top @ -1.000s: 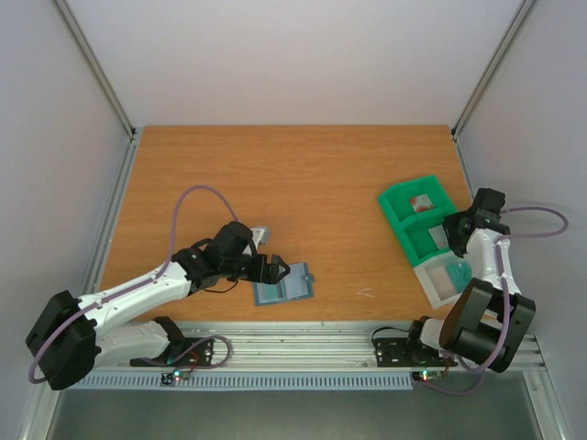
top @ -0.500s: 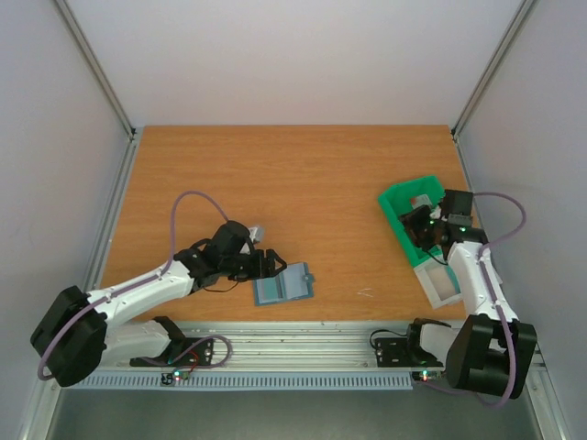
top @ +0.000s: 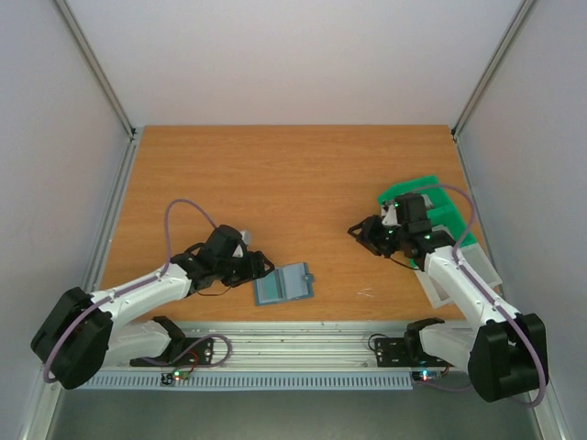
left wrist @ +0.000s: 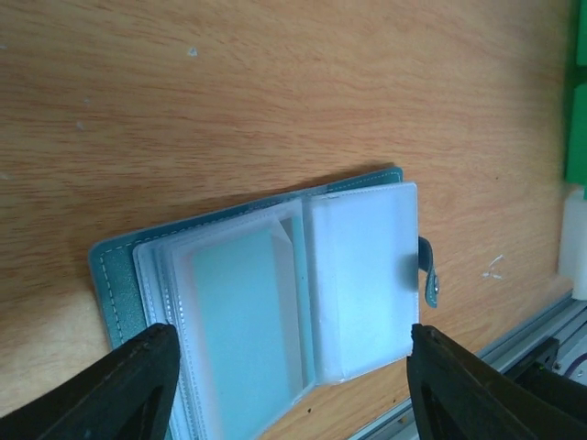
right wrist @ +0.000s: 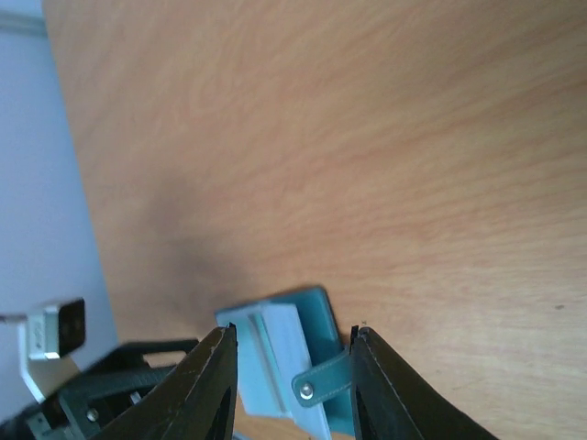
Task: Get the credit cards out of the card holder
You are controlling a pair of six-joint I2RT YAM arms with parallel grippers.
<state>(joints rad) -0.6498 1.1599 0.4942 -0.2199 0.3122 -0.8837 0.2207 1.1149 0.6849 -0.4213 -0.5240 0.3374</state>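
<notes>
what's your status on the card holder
Left gripper open beside the card holder, nothing held. Right gripper open, empty, facing it. Holder lies spread open on the table. Nothing in the way.

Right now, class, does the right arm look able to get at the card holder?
Probably yes: only bare table lies between the right end effector and the open card holder; the left end effector sits at its far side, off that path.
</notes>
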